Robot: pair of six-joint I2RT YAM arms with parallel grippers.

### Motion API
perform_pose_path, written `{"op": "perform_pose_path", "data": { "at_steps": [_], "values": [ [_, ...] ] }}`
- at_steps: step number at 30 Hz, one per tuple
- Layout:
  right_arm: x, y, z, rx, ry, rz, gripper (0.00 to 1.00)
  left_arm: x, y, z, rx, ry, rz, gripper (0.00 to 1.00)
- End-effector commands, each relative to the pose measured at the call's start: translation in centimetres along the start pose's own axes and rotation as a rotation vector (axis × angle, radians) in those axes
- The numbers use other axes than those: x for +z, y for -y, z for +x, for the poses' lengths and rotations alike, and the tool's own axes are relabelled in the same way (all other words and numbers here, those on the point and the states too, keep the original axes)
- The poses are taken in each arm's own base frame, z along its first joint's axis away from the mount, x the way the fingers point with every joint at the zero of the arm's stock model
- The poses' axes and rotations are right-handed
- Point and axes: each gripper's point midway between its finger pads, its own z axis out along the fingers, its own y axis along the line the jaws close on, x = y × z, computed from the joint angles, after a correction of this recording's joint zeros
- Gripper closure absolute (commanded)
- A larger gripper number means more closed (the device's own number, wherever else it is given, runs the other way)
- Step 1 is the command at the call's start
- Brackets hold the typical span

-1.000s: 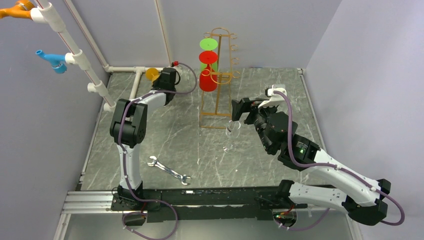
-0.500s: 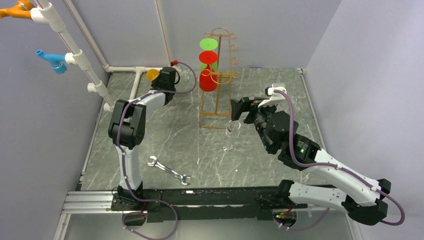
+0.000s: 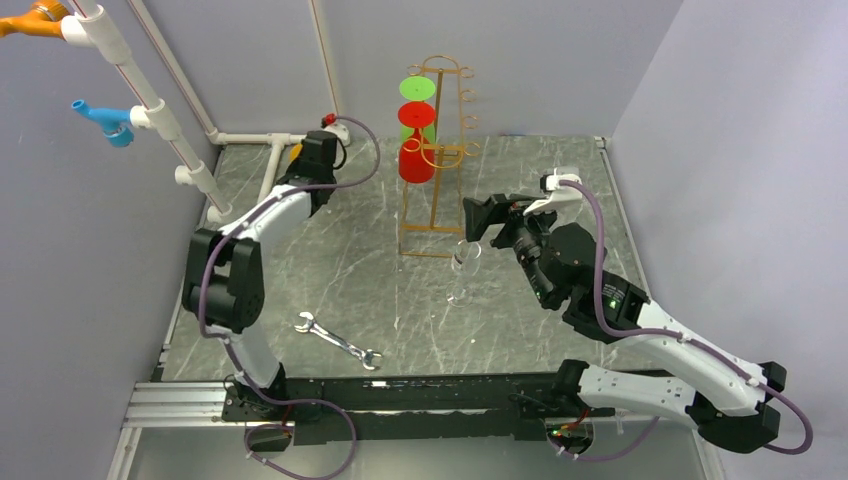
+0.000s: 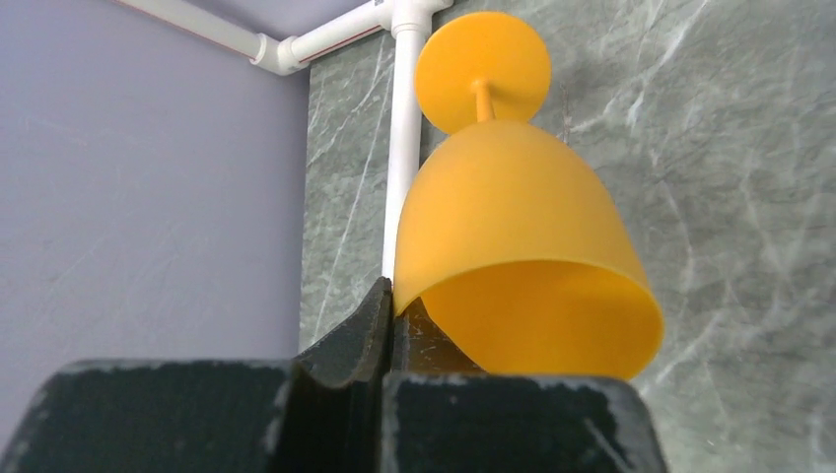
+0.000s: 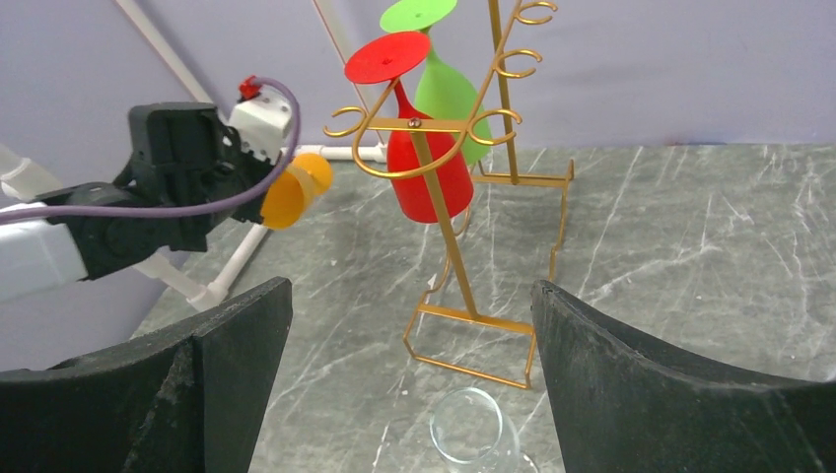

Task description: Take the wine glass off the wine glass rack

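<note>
The gold wire wine glass rack [image 3: 437,150] stands at the middle back, with a green wine glass [image 3: 418,92] and a red wine glass [image 3: 415,150] hanging upside down on it. My left gripper [image 3: 300,155] is at the back left by the white pipe, shut on the rim of an orange wine glass [image 4: 513,246], which also shows in the right wrist view [image 5: 291,197]. My right gripper [image 3: 495,228] is open and empty, just right of and above a clear wine glass [image 3: 463,270] standing on the table. In the right wrist view the clear glass [image 5: 473,439] sits low between the fingers [image 5: 631,374].
A white pipe frame [image 3: 150,100] with blue and orange fittings runs along the back left, and its floor pipe [image 4: 402,148] lies beside the orange glass. A metal wrench [image 3: 338,341] lies at the front left. Grey walls close in the marble table [image 3: 540,170].
My left arm has swung its elbow out to the left and lifted the orange glass and carried it a little left and toward the front. The right arm and clear glass have barely moved.
</note>
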Motion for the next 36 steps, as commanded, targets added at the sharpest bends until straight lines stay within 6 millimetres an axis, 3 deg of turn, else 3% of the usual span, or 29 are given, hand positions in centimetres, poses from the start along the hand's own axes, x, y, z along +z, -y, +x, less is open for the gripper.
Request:
{"op": "perform_pose_path", "data": {
  "at_steps": [1, 15, 18, 22, 29, 36],
  "values": [
    [-0.9, -0.2, -2.7, 0.068, 0.038, -0.021, 0.07, -3.8, -2.1, -2.1, -0.182, 0.041, 0.036, 1.0],
    [-1.8, 0.0, -3.2, 0.108, 0.028, -0.034, 0.07, -12.0, -6.2, -4.4, -0.487, 0.082, 0.181, 1.0],
    [-1.9, 0.0, -3.2, 0.113, 0.028, -0.037, 0.07, -13.5, -6.4, -4.7, -0.566, 0.088, 0.241, 1.0],
    [-1.9, 0.0, -3.1, 0.118, 0.025, -0.04, 0.07, -15.8, -5.0, -5.1, -0.651, 0.096, 0.399, 1.0],
    [-1.9, -0.2, -3.0, 0.123, 0.014, -0.045, 0.07, -18.2, -3.1, -2.5, -0.728, -0.002, 0.494, 1.0],
    [-1.9, -0.1, -2.6, 0.13, 0.005, -0.04, 0.07, -20.4, -2.7, -0.3, -0.764, -0.103, 0.521, 1.0]
  ]
}}
